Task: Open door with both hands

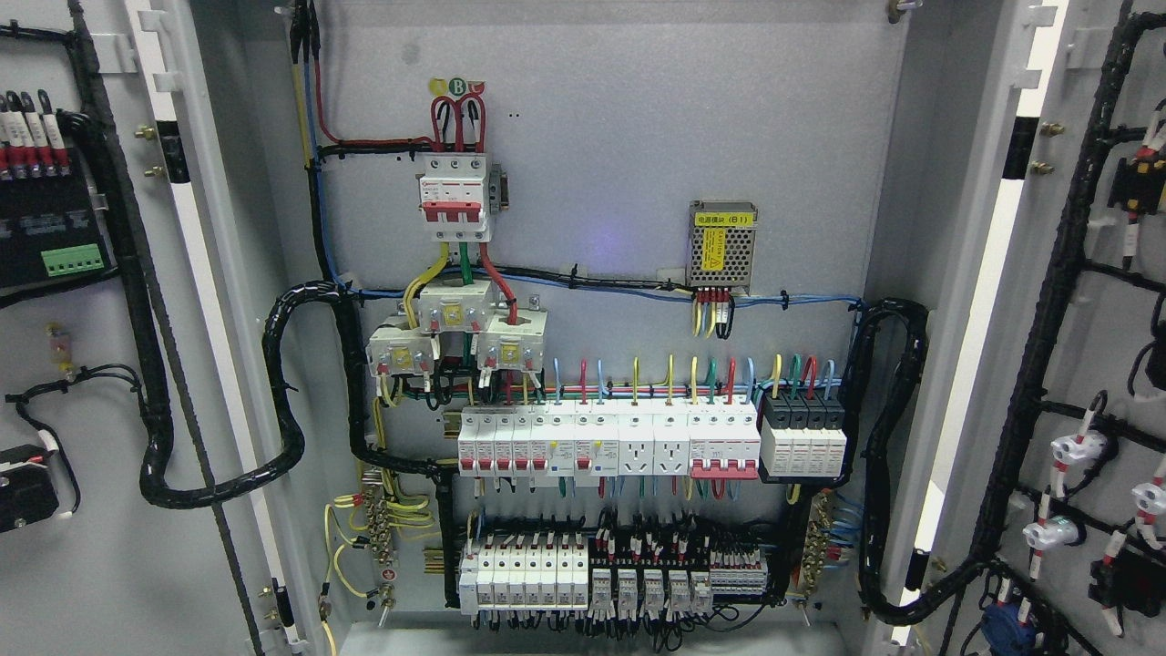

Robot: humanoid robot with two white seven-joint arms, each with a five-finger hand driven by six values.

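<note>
A grey electrical cabinet fills the head view with both doors swung wide. The left door (100,510) stands at the picture's left, its inner face showing black wiring and a green terminal block. The right door (1084,301) stands at the picture's right, its inner face carrying black cable looms and white connectors. Between them the back panel (619,118) is exposed. Neither of my hands nor arms shows anywhere in the picture.
On the panel sit a red-and-white main breaker (455,200), a small mesh power supply (721,242), a row of white breakers (606,442) and a lower row of relays (583,579). Thick black cable bundles (282,401) loop from the panel to each door.
</note>
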